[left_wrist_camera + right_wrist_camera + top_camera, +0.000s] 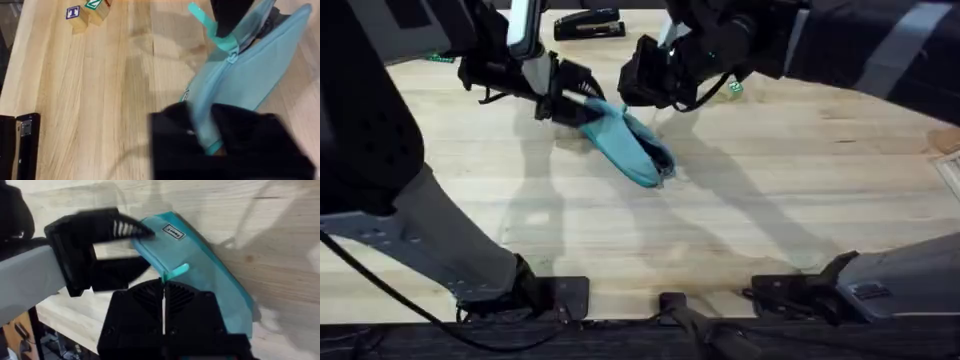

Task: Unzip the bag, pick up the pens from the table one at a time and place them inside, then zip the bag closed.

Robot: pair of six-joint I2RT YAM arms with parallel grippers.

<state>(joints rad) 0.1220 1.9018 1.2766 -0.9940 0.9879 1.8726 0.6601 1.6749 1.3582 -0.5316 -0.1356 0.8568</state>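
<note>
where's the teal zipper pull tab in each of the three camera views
Overhead: hidden; the right hand covers the bag there.
Left wrist: zipper tab at upper right, running up under a black finger.
Right wrist: tab at centre, just above the closed fingers.
Shared landmark: the bag's teal fabric.

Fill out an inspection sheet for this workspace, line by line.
Surface: wooden table, plank seams visible.
Job's things: teal bag lies slanted near the far middle of the table; its teal zip pull sticks out. Pens: nothing seen.
Clutter: black stapler at the far edge; lettered wooden blocks on the table.
Grippers: left pincer closing on one end of the bag; right pincer shut on the zip pull.
Cables: dark cable runs by the left arm's base.
Surroundings: dark table edge with the arm mounts nearest the camera.
</note>
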